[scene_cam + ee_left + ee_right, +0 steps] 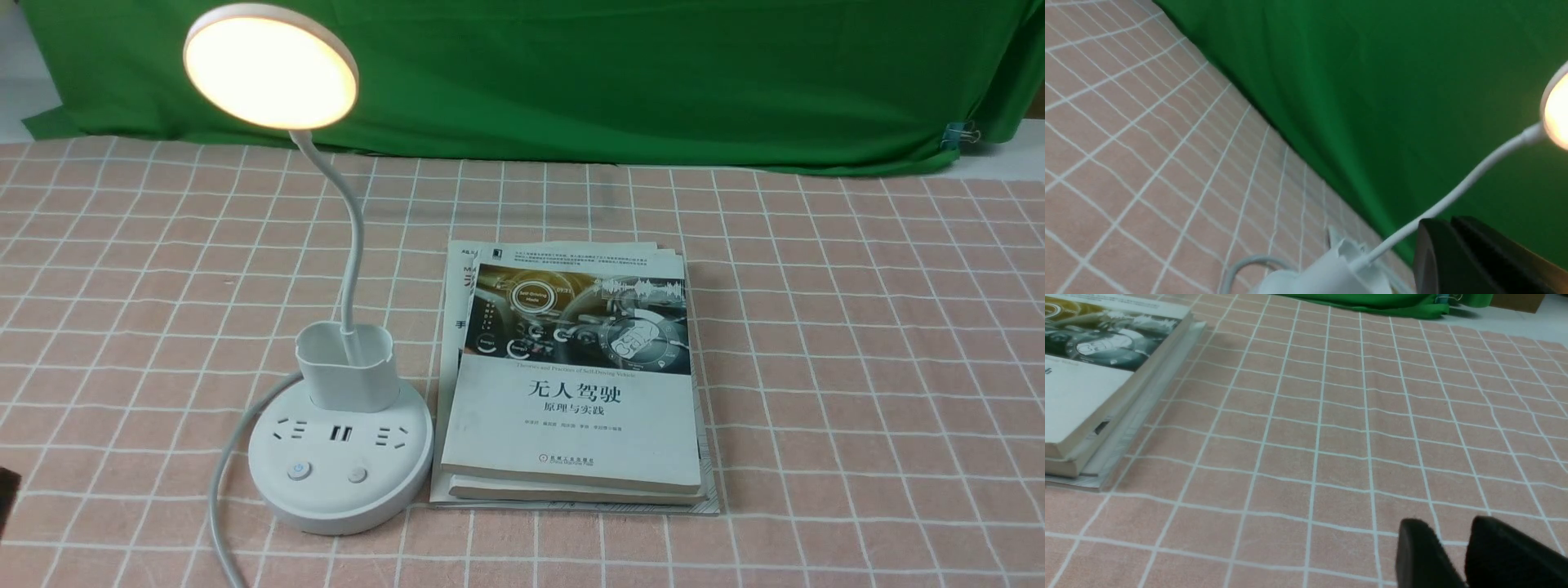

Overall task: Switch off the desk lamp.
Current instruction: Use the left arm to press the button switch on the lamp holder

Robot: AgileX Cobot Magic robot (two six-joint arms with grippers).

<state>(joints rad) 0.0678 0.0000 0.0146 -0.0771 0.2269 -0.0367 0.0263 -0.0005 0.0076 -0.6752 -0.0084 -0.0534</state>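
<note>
The white desk lamp (339, 465) stands on the checked cloth, left of centre. Its round disc head (270, 67) glows, lit. A thin bent neck runs down into the cup-shaped holder (346, 367). The round base carries sockets and two buttons (299, 470), facing me. In the left wrist view I see the neck (1453, 196), the lit head's edge (1555, 114) and the holder (1331, 269). My left gripper (1447, 222) is shut and empty, away from the lamp's base. My right gripper (1447, 526) is part open and empty, low over bare cloth right of the books.
A stack of books (571, 384) lies right beside the lamp's base and also shows in the right wrist view (1094, 375). The lamp's white cord (224, 457) runs off the base toward the front left. A green cloth (612, 73) hangs behind the table.
</note>
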